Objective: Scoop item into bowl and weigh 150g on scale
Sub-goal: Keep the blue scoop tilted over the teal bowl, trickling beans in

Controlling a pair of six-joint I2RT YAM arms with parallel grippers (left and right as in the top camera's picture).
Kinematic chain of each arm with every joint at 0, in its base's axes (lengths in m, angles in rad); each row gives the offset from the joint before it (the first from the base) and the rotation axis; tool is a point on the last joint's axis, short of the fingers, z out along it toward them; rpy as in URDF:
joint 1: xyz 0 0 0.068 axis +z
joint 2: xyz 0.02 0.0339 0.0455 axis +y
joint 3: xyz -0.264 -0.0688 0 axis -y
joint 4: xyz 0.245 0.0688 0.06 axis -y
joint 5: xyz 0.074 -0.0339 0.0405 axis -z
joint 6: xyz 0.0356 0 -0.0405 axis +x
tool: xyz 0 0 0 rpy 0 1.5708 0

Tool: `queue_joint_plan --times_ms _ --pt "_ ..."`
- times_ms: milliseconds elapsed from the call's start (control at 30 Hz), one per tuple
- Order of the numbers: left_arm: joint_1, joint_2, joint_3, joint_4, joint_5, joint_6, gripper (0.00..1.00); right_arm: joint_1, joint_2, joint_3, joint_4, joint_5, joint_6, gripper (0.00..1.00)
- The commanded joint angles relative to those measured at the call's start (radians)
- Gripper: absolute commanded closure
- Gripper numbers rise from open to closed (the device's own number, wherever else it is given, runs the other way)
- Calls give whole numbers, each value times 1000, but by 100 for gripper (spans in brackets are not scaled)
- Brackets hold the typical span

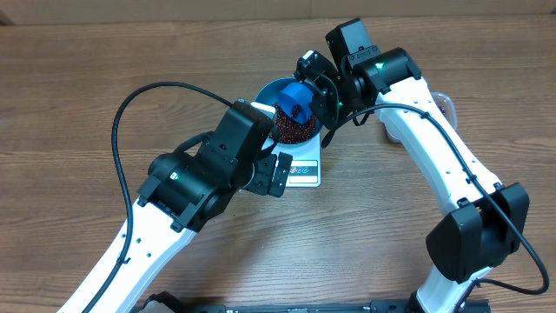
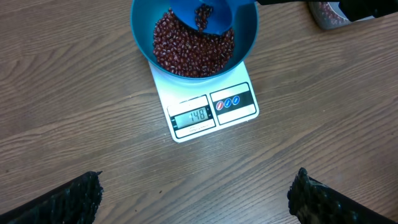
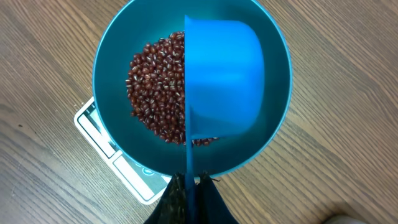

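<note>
While the right arm bends in from the frame's right, the right gripper (image 3: 193, 186) clamps the handle of a small blue plastic scoop (image 3: 224, 78) tipped over the large round blue bowl (image 3: 112, 62) at upper centre. Glossy red-brown beans (image 3: 155, 87) heap inside, atop the flat white rectangular scale (image 2: 186, 102) reading 148. The left gripper (image 2: 196, 199) hovers left of the scale, jaws apart

The wooden table (image 2: 62, 93) carries the white scale (image 2: 208, 111) and, off to one side, a clear tub (image 2: 326, 15)

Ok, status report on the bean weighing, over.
Left hand open, empty, short of the scale. Right hand shut on scoop, tipped over the bowl. Beans in bowl on scale, display reads 148. Nothing in the way.
</note>
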Motion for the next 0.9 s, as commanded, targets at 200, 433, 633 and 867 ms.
queue_joint_plan --times_ms 200,433,633,867 --pt "4 2 9 3 -8 8 0 -2 -15 29 9 8 14 96" --pt "4 2 9 3 -8 8 0 -2 -15 29 28 53 74 96" --pt "4 2 9 3 -8 8 0 6 -15 29 -18 -22 -13 96" --pt "4 2 9 3 -8 8 0 6 -15 29 -7 -21 -8 96"
